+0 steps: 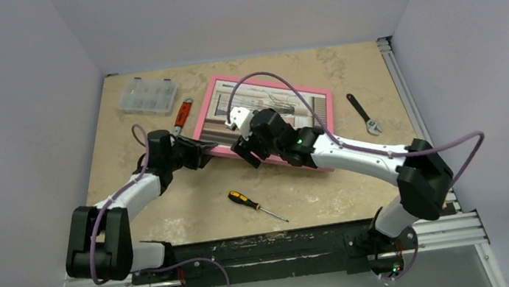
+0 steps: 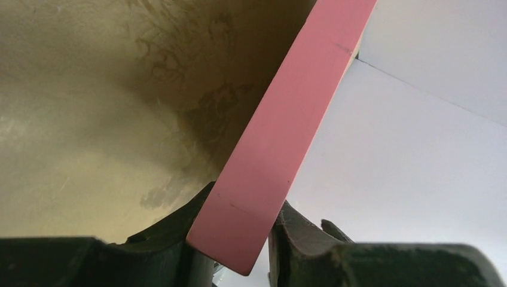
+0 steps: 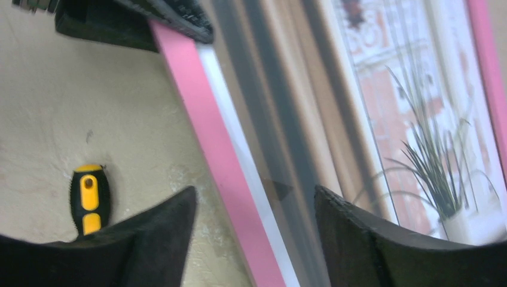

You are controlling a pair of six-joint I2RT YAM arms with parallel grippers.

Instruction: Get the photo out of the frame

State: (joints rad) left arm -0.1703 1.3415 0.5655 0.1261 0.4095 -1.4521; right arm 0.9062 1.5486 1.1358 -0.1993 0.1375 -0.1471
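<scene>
Your left jaws clamped on pink frame [image 2: 281, 131] edge. Your right jaws apart, frame border between them. Photo [image 3: 412, 119] inside frame, beyond one jaw; screwdriver [image 3: 88, 200] on tabletop [image 3: 72, 107] beyond other.

From the black base rail [image 1: 273, 249] upward, the left arm [image 1: 132, 193] and right arm [image 1: 364, 155] show white shell links between chunky black joints, each with a looping purple cable [image 1: 266, 74], matte black fingers [image 3: 149, 239] farthest out, and a green light [image 1: 301, 139] on the right one.
</scene>
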